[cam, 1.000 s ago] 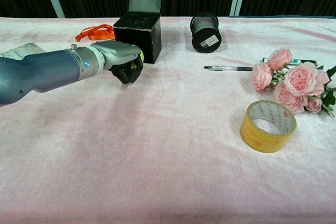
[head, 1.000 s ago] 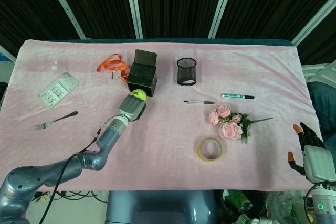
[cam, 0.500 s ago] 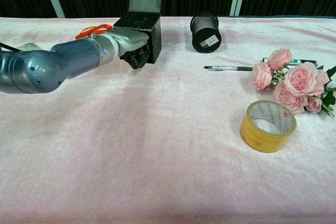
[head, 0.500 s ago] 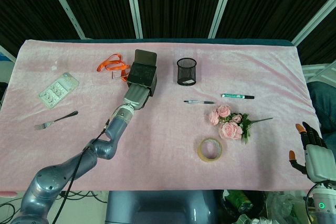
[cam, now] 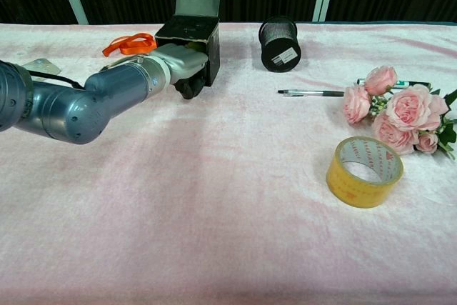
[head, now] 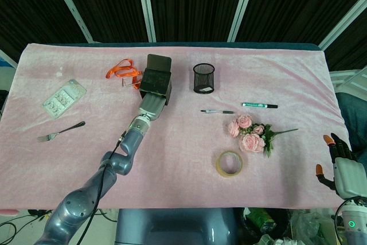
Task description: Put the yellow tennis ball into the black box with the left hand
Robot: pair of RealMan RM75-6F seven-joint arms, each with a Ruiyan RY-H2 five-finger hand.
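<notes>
The black box stands at the back of the pink table with its lid flipped up. My left hand reaches from the near left into the box's open front, fingers curled underneath. Only a sliver of the yellow tennis ball peeks out between the hand's top and the box rim; the rest is hidden by the hand. My right hand hangs off the table's near right corner with its fingers spread and nothing in it.
An orange lanyard lies left of the box and a black mesh cup to its right. A pen, a green marker, pink roses and a tape roll fill the right half. A fork and a blister pack lie far left.
My left hand has carried the ball away from me, from open cloth in through the box's open front, and the ball has gone almost out of sight. The right hand barely shifted.
</notes>
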